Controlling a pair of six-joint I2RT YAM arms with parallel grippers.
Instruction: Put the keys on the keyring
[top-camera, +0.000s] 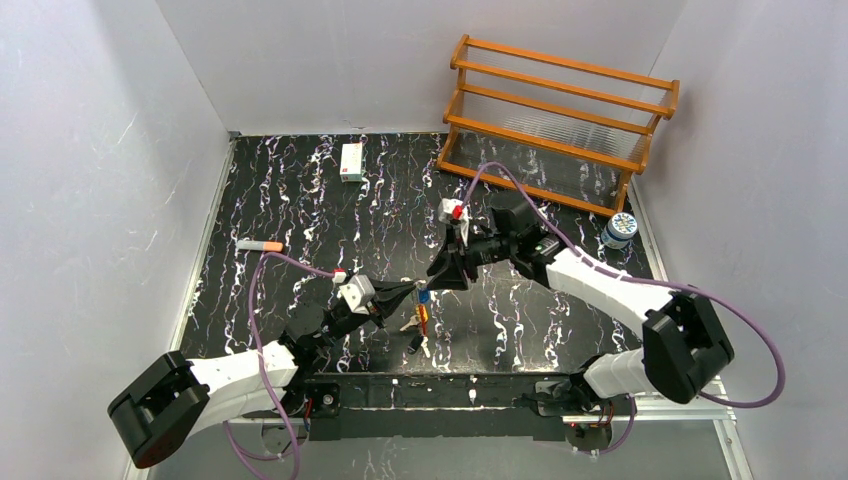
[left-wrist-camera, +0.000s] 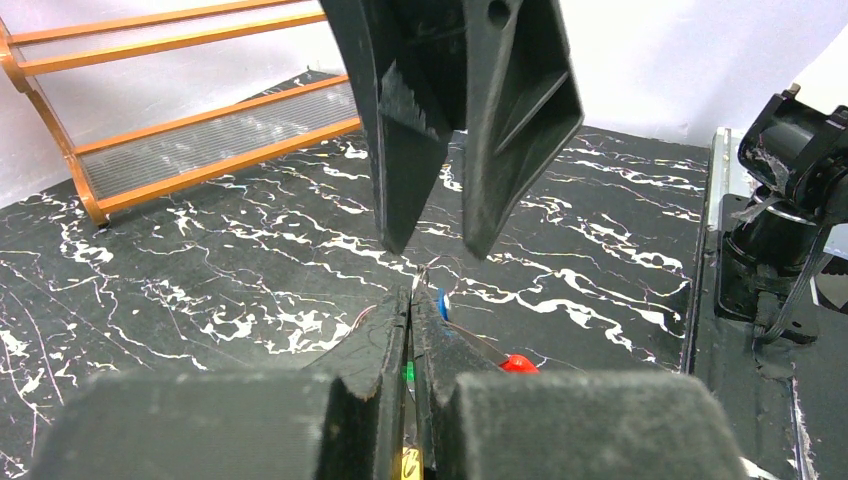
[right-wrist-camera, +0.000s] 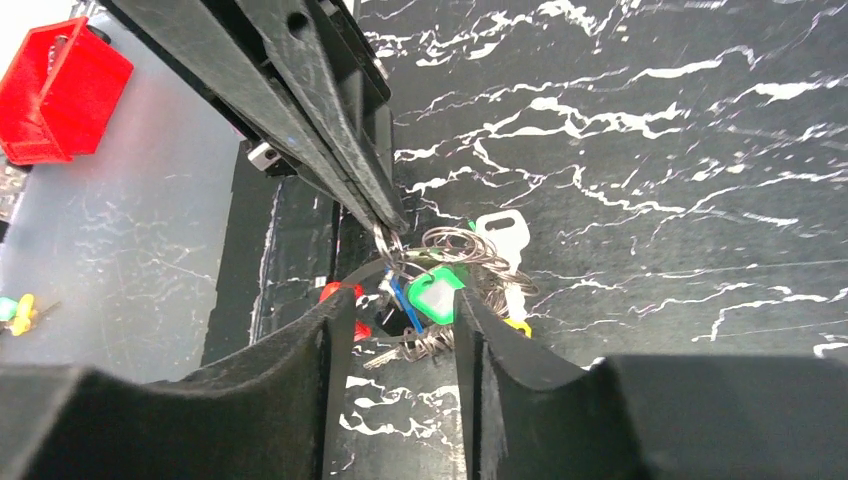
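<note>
Firmly, left gripper pinches keyring (right gripper agape).

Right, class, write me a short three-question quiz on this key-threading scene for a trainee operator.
1. True or false: the left gripper is shut on the thin metal keyring with its cluster of small keys and coloured plastic tags.
2. Where does the orange wooden slatted rack stand? A far right of the black marbled table; B near left; C centre.
3. Fill in: the right gripper has its jaws ___.
Key: 1 true; 2 A; 3 open.
</note>
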